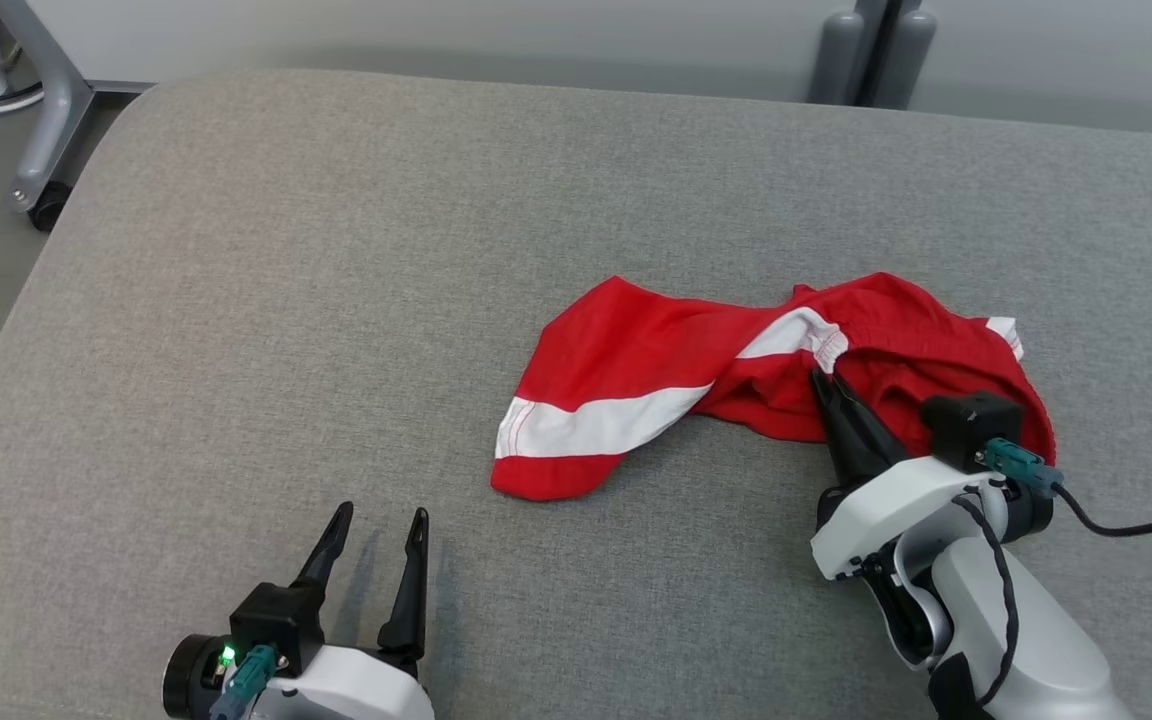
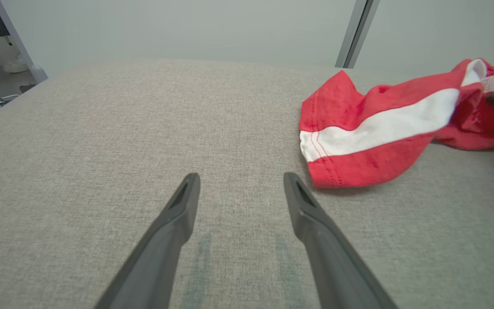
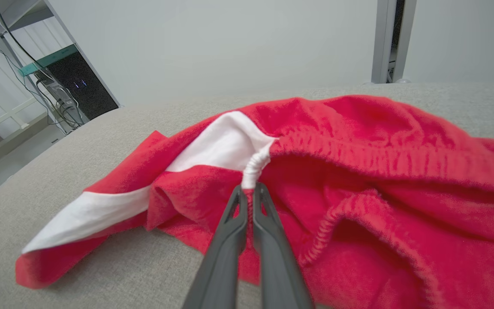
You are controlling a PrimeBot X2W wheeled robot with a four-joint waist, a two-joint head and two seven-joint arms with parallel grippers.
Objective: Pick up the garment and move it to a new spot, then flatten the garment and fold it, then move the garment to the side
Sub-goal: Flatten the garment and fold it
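The garment is a pair of red shorts with a white side stripe, lying crumpled on the grey padded table. My right gripper is shut on the elastic waistband, pinching it where the white stripe meets the red. In the right wrist view the garment bunches around the closed right gripper, with the waistband caught between the tips. My left gripper stands open over bare table near the front edge, left of the garment's leg hem. The left wrist view shows the left gripper open, the garment off to its right.
A grey metal frame leg with a castor stands on the floor beyond the table's far left corner. A grey post rises behind the far edge. A shelf with cables stands off to the side.
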